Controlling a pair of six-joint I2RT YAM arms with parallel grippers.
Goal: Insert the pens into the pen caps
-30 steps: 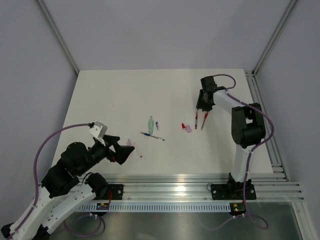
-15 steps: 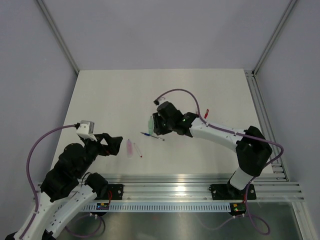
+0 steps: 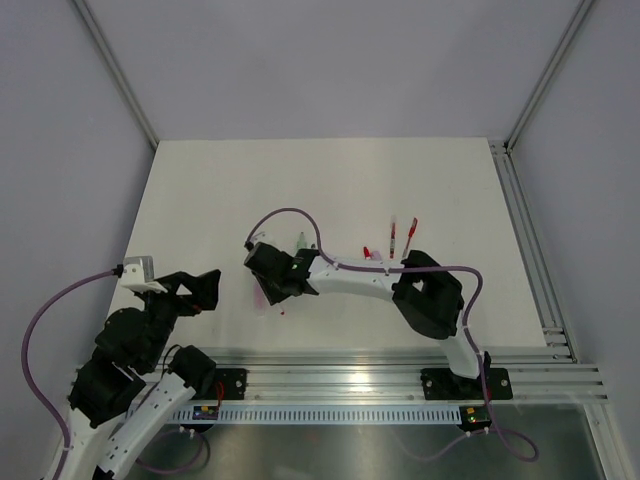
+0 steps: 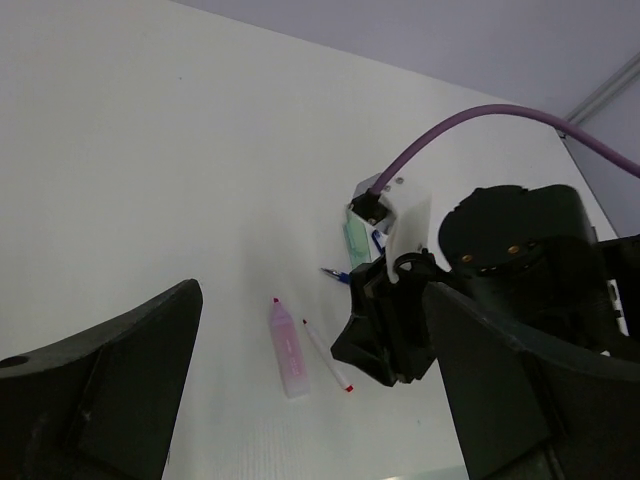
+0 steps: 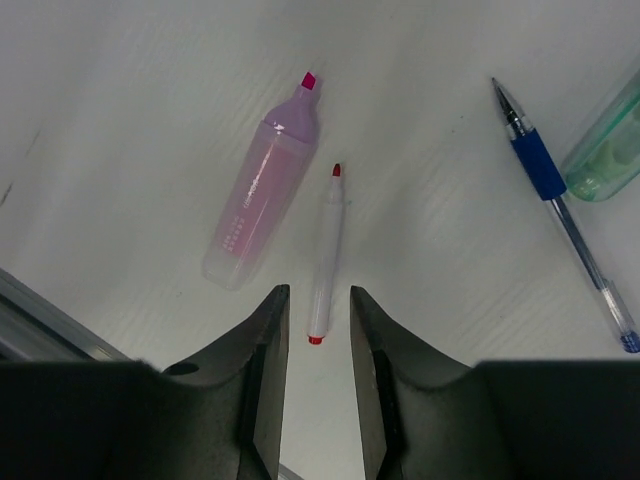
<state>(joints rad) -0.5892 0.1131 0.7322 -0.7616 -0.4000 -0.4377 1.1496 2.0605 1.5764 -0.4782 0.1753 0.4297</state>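
Observation:
A slim white pen with red ends lies on the table beside a pale pink highlighter. My right gripper is open just above them, and its fingers straddle the pen's near end without closing on it. A blue pen and a pale green highlighter lie further right. From above, my right gripper covers most of the pen, and the pink highlighter shows below it. My left gripper is open and empty to the left. The pen and pink highlighter also show in the left wrist view.
Two red pens and a small red cap lie at mid-table behind my right arm. The green highlighter lies just beyond my right gripper. An aluminium rail runs along the near edge.
My right arm has swept from the red pens at the far right across to the pink highlighter and white pen at left centre. My left gripper has drawn back to the left.

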